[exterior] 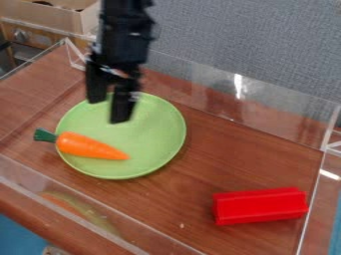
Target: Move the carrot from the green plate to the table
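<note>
Dark claw (112, 108) pointing down, fingers parted, above the green plate (151, 154)

Grey backdrop ahead of you

You're facing a speckled grey wall (253, 45), clear acrylic panels (266, 95) below it, cardboard box (51, 14) upper left.

the carrot (94, 147) lies on the near left part of the plate (154, 147), its stub top reaching out past the left rim and its tapered end pointing right, towards the plate's middle. the plate sits on the left part of the bench (213, 164), and the rectangular block (260, 206) lies to its right and nearer the front, well apart from it, just inside the right wall (316, 199). the gripper (112, 112) hangs over the back part of the plate.
</note>
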`<state>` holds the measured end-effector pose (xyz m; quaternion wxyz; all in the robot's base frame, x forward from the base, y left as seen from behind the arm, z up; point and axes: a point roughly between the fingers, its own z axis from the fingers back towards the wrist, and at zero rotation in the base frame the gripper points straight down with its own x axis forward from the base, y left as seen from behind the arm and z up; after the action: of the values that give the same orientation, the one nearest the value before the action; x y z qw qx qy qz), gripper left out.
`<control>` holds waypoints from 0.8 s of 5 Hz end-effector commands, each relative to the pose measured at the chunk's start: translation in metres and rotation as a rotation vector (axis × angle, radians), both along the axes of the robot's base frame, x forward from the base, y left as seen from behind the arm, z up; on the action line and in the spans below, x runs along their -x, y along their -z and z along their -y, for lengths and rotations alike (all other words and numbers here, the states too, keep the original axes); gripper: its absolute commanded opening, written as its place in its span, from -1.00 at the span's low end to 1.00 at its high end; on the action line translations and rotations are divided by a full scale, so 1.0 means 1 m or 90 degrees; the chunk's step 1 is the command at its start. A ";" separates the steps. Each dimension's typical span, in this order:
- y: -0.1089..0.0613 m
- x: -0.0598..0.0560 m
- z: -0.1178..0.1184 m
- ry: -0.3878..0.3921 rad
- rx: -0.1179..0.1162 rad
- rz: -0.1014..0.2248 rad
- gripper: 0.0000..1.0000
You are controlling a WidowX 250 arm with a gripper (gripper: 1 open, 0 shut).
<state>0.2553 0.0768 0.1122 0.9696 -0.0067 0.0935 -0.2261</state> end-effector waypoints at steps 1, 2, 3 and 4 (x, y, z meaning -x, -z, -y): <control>-0.005 0.005 -0.040 0.065 -0.009 0.033 1.00; 0.013 0.010 -0.052 0.109 0.002 0.030 1.00; 0.025 0.006 -0.046 0.183 0.016 0.022 1.00; 0.033 0.002 -0.039 0.245 0.028 0.016 1.00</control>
<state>0.2510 0.1151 0.0709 0.9102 -0.0180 0.0860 -0.4048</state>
